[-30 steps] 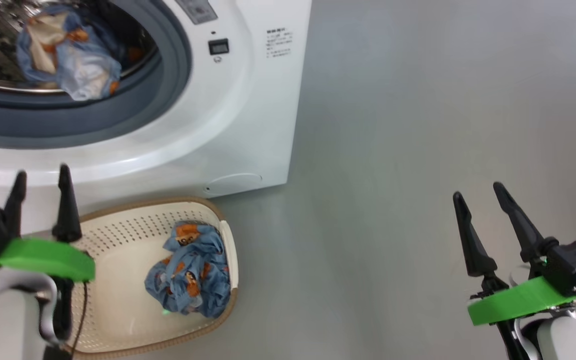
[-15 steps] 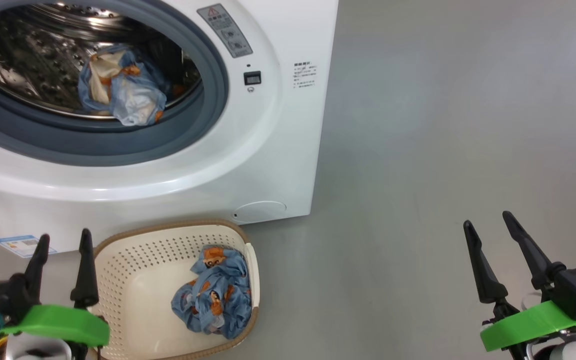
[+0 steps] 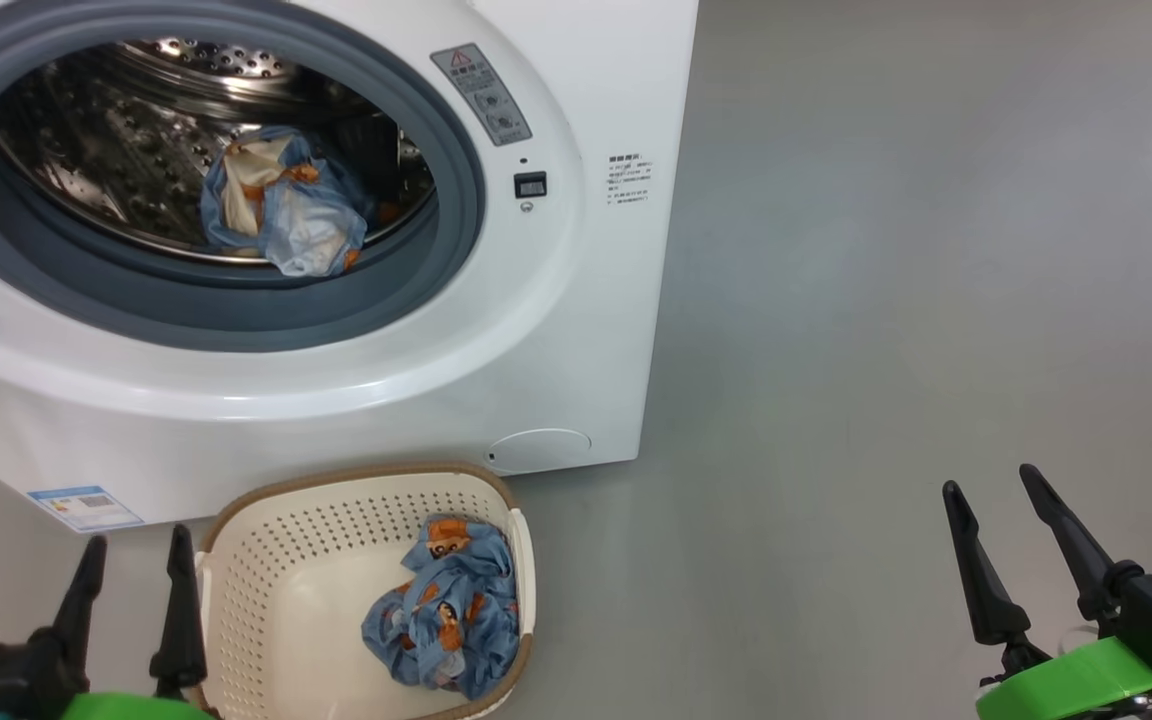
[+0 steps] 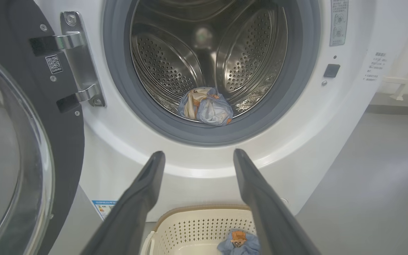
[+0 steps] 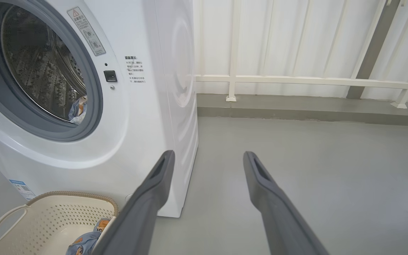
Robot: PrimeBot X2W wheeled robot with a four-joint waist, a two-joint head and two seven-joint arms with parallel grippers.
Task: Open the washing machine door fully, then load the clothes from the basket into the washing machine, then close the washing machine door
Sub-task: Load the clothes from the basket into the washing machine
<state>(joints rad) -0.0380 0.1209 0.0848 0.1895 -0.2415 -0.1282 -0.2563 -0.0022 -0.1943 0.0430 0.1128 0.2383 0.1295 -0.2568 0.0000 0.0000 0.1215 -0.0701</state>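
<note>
My left end effector [image 3: 134,545] hung nearest, at the lower left. Its two dark fingers were spread apart and held nothing. I judged it was poised just left of the basket [image 3: 266,560] so that it could drop onto the cloth inside. My right end effector [image 3: 990,480] was likewise spread and empty, well to the right over bare floor [image 3: 886,300], out of the way of the loading.

The basket sat on the floor just in front of the washing machine [image 3: 556,330], close under the opening, which I took to keep the carry short. One garment [image 3: 446,620] lay crumpled against the basket's right wall. It was light-blue cloth printed with orange-and-brown cartoon figures, bunched in soft folds that should give easily under a pinch.

Beyond it rose the white front of the machine, with a blue label [image 3: 84,507] low on its left. The washing machine door [image 4: 66,117] stood swung out to the left on its metal hinge [image 4: 80,60], black rim and bulging glass turned aside, so the mouth was clear. Past the grey gasket [image 3: 436,270], the second garment [image 3: 281,210] rested at the bottom front of the steel drum [image 4: 161,67], with some pale cloth showing among the blue. I reckoned the loading was half done and the door not yet due for closing.
</note>
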